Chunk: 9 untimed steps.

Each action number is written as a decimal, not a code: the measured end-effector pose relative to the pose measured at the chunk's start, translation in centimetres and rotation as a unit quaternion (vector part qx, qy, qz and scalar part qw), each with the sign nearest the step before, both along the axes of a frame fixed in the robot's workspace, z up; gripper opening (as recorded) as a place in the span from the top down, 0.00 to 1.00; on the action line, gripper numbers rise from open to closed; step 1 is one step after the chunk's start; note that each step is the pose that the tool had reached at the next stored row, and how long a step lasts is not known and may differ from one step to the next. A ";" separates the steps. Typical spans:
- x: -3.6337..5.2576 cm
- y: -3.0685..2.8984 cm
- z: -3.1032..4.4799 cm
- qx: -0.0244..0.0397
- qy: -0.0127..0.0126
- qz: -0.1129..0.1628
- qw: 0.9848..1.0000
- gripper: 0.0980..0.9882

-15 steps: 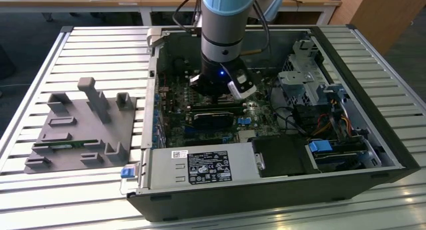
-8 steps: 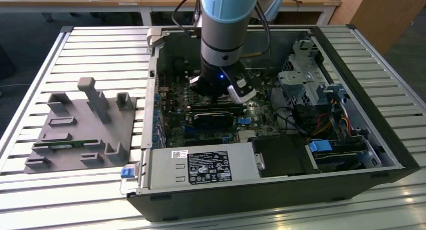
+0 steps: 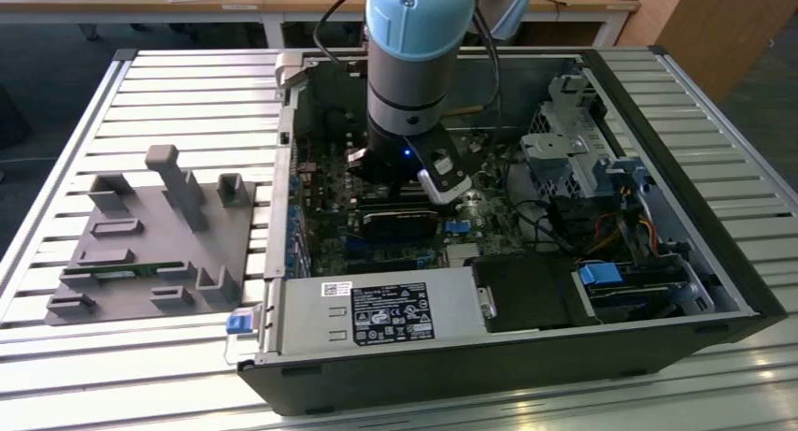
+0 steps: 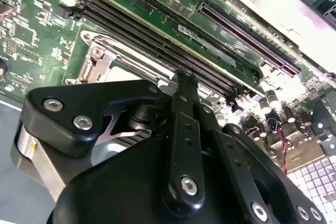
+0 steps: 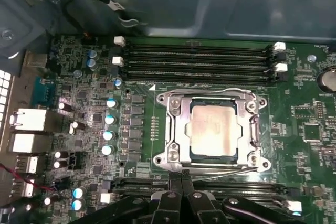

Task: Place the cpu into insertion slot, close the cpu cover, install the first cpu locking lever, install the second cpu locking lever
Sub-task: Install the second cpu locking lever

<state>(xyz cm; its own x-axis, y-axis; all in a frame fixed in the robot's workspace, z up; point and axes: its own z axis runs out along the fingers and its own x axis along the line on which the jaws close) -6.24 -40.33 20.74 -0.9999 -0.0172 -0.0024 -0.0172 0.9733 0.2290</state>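
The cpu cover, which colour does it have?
Silvery metal; the cpu cover shows best in the first wrist view.

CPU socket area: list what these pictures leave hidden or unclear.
- Exterior view: the insertion slot lies behind the arm.
- Second wrist view: the gripper body covers most of the cpu cover.
- First wrist view: the cpu sits under the closed cover; the lever along the socket's edge beside the fingertips is too thin to tell whether it is latched.

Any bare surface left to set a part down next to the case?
Slatted table is bare behind the grey fixture block and in front of the PC case. Inside the case it is crowded: the arm fills the space over the motherboard.
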 end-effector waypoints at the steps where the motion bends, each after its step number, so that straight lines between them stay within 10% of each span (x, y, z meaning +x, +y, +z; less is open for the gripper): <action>1: -0.08 -0.01 -0.13 0.002 0.000 0.000 1.000 0.99; 9: -0.45 -0.38 -0.73 0.022 0.000 0.000 1.000 0.99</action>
<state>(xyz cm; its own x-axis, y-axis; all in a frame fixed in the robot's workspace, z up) -6.69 -40.71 20.01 -0.9999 -0.0169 -0.0031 -0.0171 0.9625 0.2708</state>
